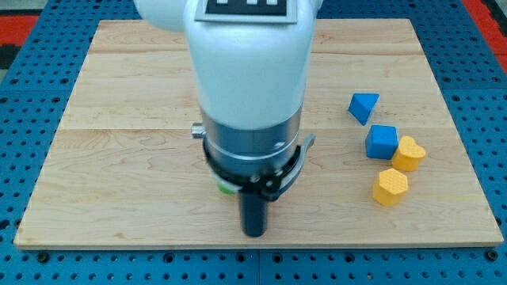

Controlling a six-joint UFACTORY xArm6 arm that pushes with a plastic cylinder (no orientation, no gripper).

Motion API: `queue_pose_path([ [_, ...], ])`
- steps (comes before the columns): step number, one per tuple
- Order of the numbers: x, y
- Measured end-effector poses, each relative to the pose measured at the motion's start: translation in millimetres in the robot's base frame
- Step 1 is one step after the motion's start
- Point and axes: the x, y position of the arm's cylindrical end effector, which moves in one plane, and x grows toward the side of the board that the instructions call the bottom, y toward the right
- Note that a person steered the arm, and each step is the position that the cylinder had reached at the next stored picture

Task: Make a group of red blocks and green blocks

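Obs: my tip sits close to the table's bottom edge, about midway along it. The arm's body fills the centre of the view and covers the board above the tip.

Jaws: none on this rig. It ends in a bare rod, so nothing is held and there is no opening to report.

Task blocks: no red block shows. Of the greens, only a sliver of a green block peeks out at the left of the arm's collar, just above and left of the tip. Its shape cannot be made out, nor whether the tip touches it. The rest of the set is presumably hidden behind the arm, but you cannot confirm that from here.

Others: blue wedge-like block, blue cube, yellow rounded block and yellow hexagonal block cluster near the right edge, well apart from the tip. The cube and the rounded yellow touch.

Judgement: grouping is likely near done, with closing any gap as the step in hand.

Advice to you:
- clear the arm from the view before committing to a push, so the gaps can be read
- push the outlying block through its centre toward the cluster, in short strokes, or it will spin off
- approach from the outer side, never through the group
- keep away from the right-edge cluster
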Motion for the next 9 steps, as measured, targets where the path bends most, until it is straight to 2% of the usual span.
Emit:
queue_pose_path([
  [1,-37,4],
  [2,-44,6],
  [3,-39,41],
  [4,-55,55],
  [6,-111,72],
  [7,-151,45],
  [8,-167,49],
  [9,-175,-1],
])
